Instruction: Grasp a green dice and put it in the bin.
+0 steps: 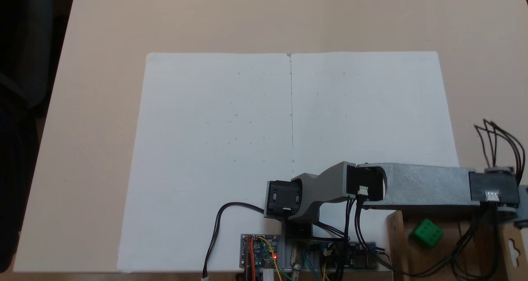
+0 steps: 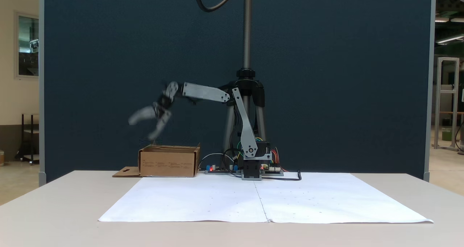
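Observation:
The green dice [image 1: 428, 232] lies on the floor of the bin [image 1: 397, 239], a brown cardboard box at the lower right of a fixed view, with its hang-hole flap [image 1: 513, 246] at the far right. From the front the bin [image 2: 168, 161] stands left of the arm's base, and its walls hide the dice. My gripper [image 2: 141, 129] hangs a little above the bin's left end. It is blurred and open, with one finger pointing left, the other pointing down, and nothing between them. The grey arm link [image 1: 420, 186] reaches out over the bin.
A large white paper sheet [image 1: 247, 149] covers the middle of the table. Controller boards [image 1: 260, 252] and loose cables lie beside the arm's base [image 2: 252, 167]. A tripod pole [image 2: 247, 29] rises behind the base, in front of a dark blue partition.

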